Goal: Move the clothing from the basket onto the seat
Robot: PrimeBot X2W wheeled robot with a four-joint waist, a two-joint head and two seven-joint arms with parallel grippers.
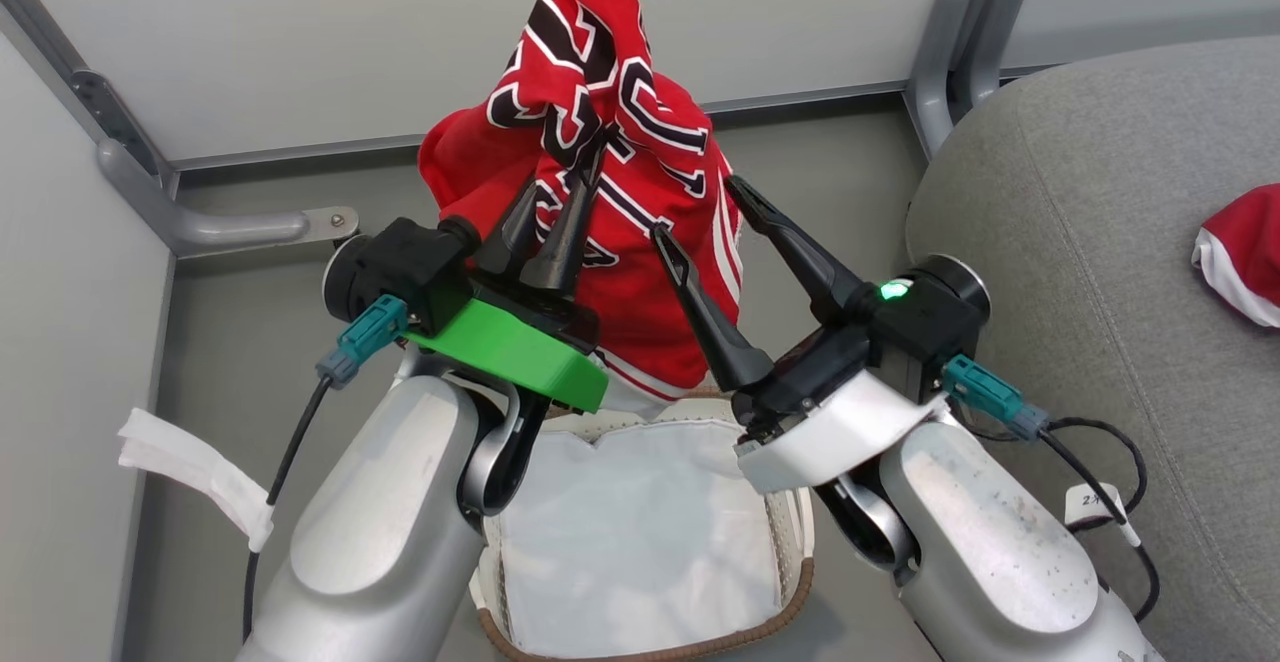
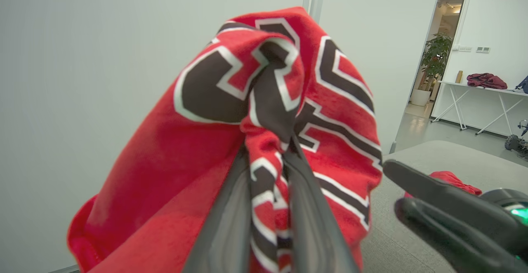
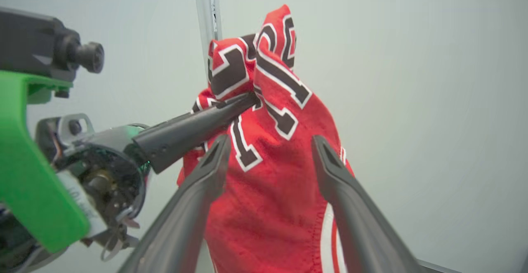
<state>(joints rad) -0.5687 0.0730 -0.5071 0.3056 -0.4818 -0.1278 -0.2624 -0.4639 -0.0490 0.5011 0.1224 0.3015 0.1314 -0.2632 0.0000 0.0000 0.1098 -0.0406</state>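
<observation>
Red jersey (image 1: 620, 142) hangs pinched in my closed left jaws above the basket (image 1: 800, 572). My right jaws stand wide open just beside it. Another red garment (image 1: 1245, 247) lies on the seat (image 1: 1080, 162) beyond my right jaws, so I judge only this jersey remains.

Red jersey (image 1: 632, 287), black white-outlined lettering

Red shorts (image 1: 1245, 237) on grey seat (image 1: 1080, 272)

jersey (image 1: 600, 62) bunched above basket (image 1: 797, 532), shorts (image 1: 1245, 247) on seat (image 1: 1080, 192)
</observation>
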